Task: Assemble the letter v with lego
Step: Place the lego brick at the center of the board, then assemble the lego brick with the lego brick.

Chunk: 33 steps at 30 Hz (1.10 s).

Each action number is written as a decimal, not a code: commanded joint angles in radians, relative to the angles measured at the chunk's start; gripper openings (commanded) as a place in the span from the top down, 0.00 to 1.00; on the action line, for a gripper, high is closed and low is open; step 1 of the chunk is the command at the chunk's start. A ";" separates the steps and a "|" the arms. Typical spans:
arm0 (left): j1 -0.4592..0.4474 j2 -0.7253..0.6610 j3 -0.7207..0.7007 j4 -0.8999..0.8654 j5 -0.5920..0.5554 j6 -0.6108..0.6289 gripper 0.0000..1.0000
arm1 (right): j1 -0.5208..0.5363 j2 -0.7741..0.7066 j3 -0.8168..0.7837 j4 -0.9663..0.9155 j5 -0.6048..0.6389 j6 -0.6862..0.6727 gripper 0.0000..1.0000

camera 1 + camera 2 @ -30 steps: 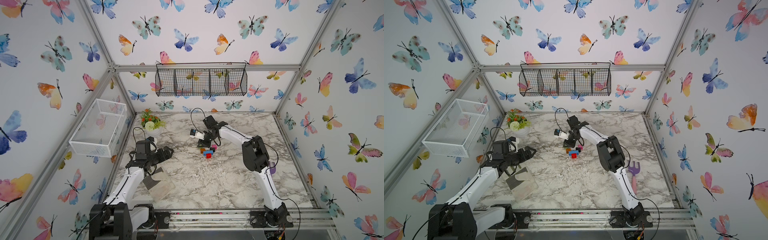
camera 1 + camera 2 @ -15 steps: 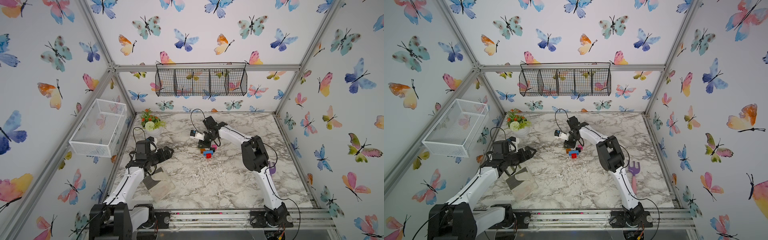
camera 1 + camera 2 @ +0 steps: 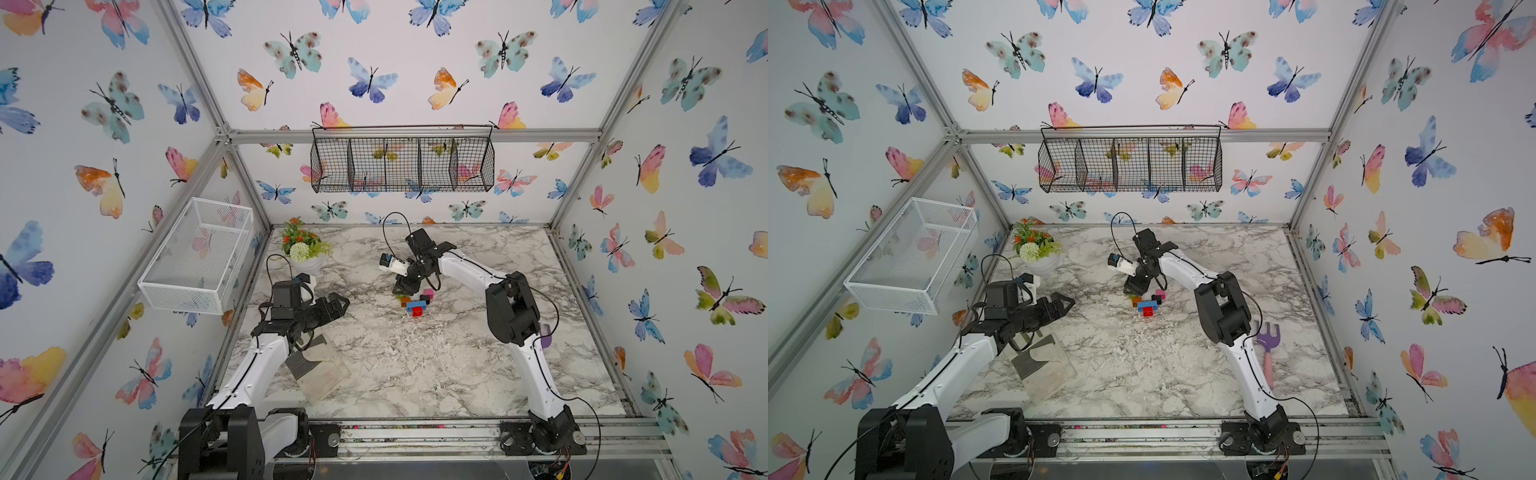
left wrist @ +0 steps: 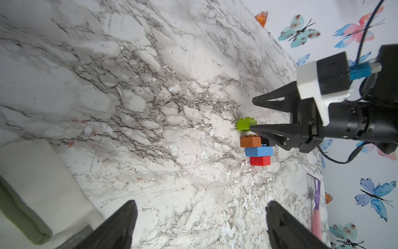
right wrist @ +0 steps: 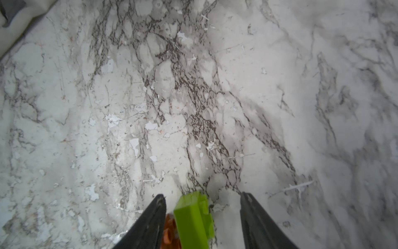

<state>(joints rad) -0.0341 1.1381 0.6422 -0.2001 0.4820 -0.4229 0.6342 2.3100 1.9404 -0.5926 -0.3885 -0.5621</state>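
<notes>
The big marble table (image 3: 415,365) is filling the floor of the butterfly room. A black wire basket (image 3: 402,164) is hanging on the back wall, and a white wire basket (image 3: 195,257) is hanging on the left wall.

The left arm is reaching over a beige and grey cloth that is lying near the front left of the table. The left gripper (image 4: 201,203) is hanging in the air with its fingers spread wide, and it is holding nothing.

The right arm is bending down to the middle of the table. A small plant (image 3: 305,245) is sitting in the back left corner. A purple rake (image 3: 1266,345) with a pink handle is lying by the right arm.

The letter v (image 3: 415,302) is lying flat on the table near the middle, in both top views. The right gripper (image 5: 202,195) is pointing down at its left tip. Its fingers are standing apart and are not squeezing. The green brick (image 4: 244,124) is sitting between them, with one finger just beside it.

The green brick is touching the orange brick (image 4: 249,141). The blue brick (image 4: 258,151) is lying under the orange one, and the red brick (image 4: 260,160) is making the point. The pink brick (image 3: 428,293) is sitting at the other tip.
</notes>
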 commanded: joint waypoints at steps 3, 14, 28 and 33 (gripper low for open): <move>-0.106 0.060 0.094 0.001 -0.042 0.066 0.00 | -0.026 -0.321 -0.296 0.326 0.139 0.478 0.33; -0.374 0.295 0.290 0.232 -0.259 0.368 0.02 | 0.005 -0.721 -1.106 0.741 0.118 1.237 0.73; -0.390 0.529 0.489 0.101 -0.265 0.778 0.14 | 0.021 -0.587 -1.172 0.812 0.238 1.341 0.77; -0.412 0.581 0.484 0.080 -0.266 0.848 0.16 | 0.022 -0.531 -1.116 0.772 0.285 1.326 0.76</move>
<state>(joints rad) -0.4316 1.6882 1.1252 -0.0734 0.2253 0.3408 0.6544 1.7546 0.7940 0.1993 -0.1596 0.7593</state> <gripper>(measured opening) 0.840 0.238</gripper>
